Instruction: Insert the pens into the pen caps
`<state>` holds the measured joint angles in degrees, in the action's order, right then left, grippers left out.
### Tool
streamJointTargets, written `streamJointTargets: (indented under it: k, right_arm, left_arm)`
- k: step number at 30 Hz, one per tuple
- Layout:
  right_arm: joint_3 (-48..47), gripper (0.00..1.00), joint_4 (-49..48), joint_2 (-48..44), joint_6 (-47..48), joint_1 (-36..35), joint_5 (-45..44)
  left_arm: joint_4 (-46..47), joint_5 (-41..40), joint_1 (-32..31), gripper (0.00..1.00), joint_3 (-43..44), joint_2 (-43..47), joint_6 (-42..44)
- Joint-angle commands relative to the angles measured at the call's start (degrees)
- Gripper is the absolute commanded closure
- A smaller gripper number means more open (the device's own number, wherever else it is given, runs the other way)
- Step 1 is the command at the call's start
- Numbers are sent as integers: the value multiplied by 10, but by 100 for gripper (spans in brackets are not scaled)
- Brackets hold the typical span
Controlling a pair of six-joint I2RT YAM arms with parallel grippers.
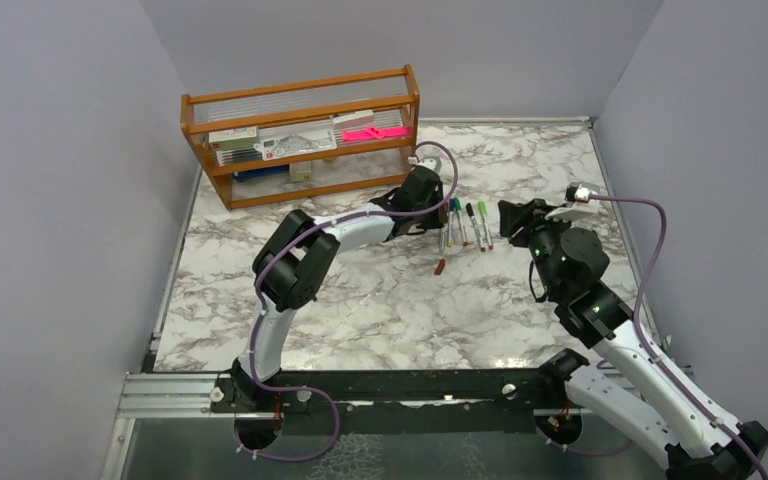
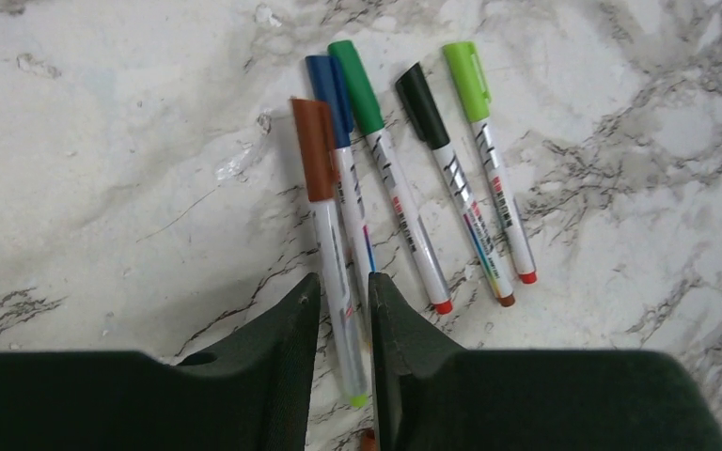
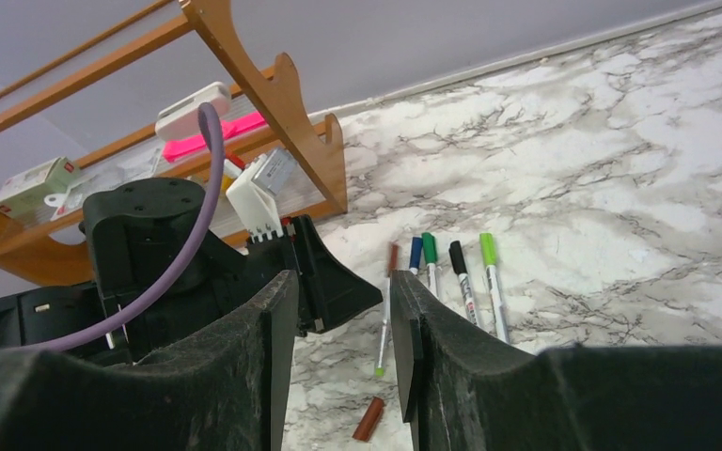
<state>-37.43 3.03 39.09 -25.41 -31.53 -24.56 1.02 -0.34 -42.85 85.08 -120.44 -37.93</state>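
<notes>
On the marble surface (image 1: 360, 300), the left gripper (image 2: 343, 282) holds its jaws a little apart astride the brown-capped pen (image 2: 327, 235), while the right gripper (image 3: 343, 287) hangs above with jaws apart and empty. All five pens (image 2: 402, 216) lie side by side wearing caps. One loose brown cap (image 3: 369, 420) lies just beside them, so the job looks nearly done, with that cap unmatched.

- table (image 1: 360, 300): smooth, faintly glossy marble-look surface
- rack (image 1: 300, 105): varnished wood with a satin sheen
- pens (image 2: 404, 216): smooth, glossy plastic throughout
- left gripper (image 2: 343, 291): matt, grainy dark plastic
</notes>
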Motion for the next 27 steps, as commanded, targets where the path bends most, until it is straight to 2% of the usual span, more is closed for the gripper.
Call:
streamJointTargets:
  k: [1,6,11,12,14,18,21,23,27]
  right_arm:
    - [11,60,2,2,-10,-1,12]
    - [16,60,-6,20,0,-1,32]
    - [9,58,12,109,7,-1,107]
    - [12,58,4,126,7,-1,128]
    - [25,58,-27,165,-2,-1,174]
    - [24,58,-63,235,-22,-2,228]
    - [12,57,-76,273,-21,-3,240]
    - [1,57,-83,291,-12,-4,243]
    - [-16,57,-93,320,0,-3,250]
  left_arm:
    - [-33,-10,-2,72,16,-15,-11]
    - [-24,-4,-2,71,4,4,-11]
    - [-7,-58,-1,69,-50,89,35]
    - [-13,-78,0,66,-62,108,48]
    - [-59,-109,9,47,-67,136,65]
    - [-161,-184,51,35,-116,189,43]
    - [-229,-245,82,23,-172,261,-19]
    - [-267,-267,107,20,-214,297,-76]
    - [-274,-257,145,19,-296,332,-124]
